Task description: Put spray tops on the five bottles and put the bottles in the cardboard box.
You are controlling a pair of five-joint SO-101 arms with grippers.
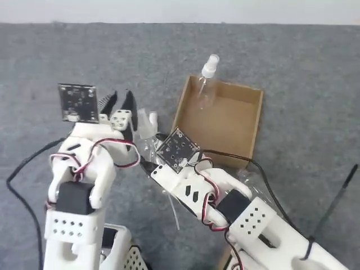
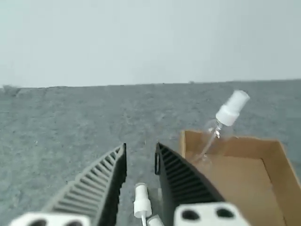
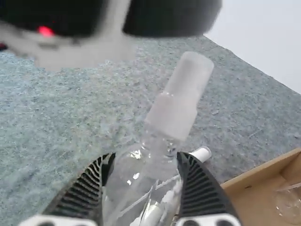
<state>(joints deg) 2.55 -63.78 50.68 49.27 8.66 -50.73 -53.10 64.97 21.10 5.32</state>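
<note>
Closest to the lens, the ribbed black jaws of the right arm [image 1: 197,188] are clamped on either side of a clear plastic bottle with a frosted cap [image 3: 162,136], and the cap stands well past the jaw tips. Just beyond that bottle a small white spray-top piece [image 3: 201,153] lies on the grey felt-covered desk [image 1: 292,62]. From above, this arm extends from the desk's near edge on the right toward its middle, with the gripped bottle just beside the near-left corner of the open brown cardboard box [image 1: 225,129]. That box lies flat between the middle and the far edge of the desk. A second clear bottle with a white spray top [image 1: 206,84] leans in its far-left corner, body inside and nozzle poking over the rim toward the far edge. The left arm [image 1: 84,169] stands at the near edge on the left, a square dark camera board [image 1: 77,103] at its wrist. Its jaws are nearly shut and grasp nothing — they point toward the far edge, just left of the box. Down through their gap a loose white spray top [image 2: 142,200] shows, apart from both jaws — whether it is the same piece seen past the gripped bottle cannot be told.
</note>
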